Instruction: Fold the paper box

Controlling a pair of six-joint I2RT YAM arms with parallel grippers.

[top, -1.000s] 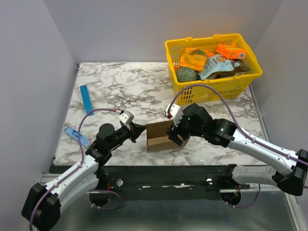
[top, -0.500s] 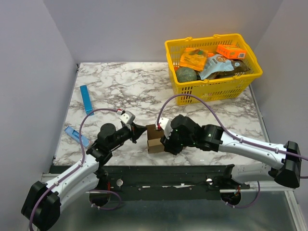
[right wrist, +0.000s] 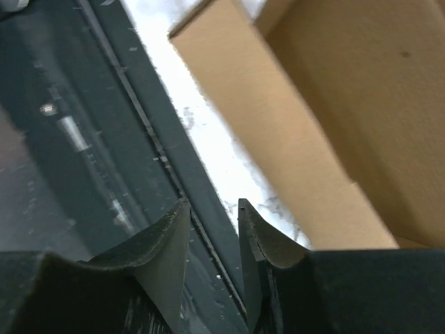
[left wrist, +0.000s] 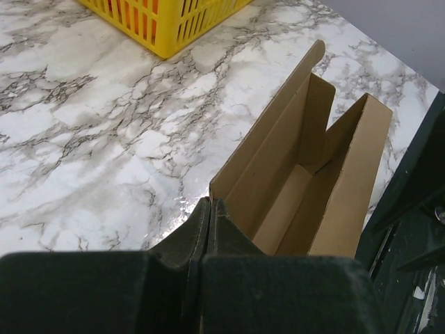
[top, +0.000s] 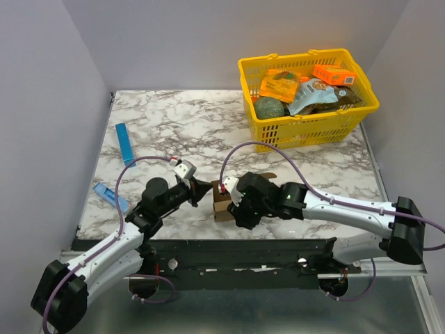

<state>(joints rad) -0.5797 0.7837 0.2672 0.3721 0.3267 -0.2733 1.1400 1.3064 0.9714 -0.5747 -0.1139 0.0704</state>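
My left gripper [left wrist: 211,210] is pinched tight on the paper box [left wrist: 299,174]; right gripper [right wrist: 213,209] has jaws narrowly apart, both arms reaching mid-frame.

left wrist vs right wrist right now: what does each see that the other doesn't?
Left wrist only: yellow basket, the inside of the paper box with its flap raised, left jaws pinching a wall corner. Right wrist only: right jaws slightly apart, nothing between them, beside the box's outer wall. Both: the box, marble table, dark base frame.

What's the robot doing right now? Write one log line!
left gripper: shut on paper box corner | right gripper: open, empty, beside box | fold: not finished
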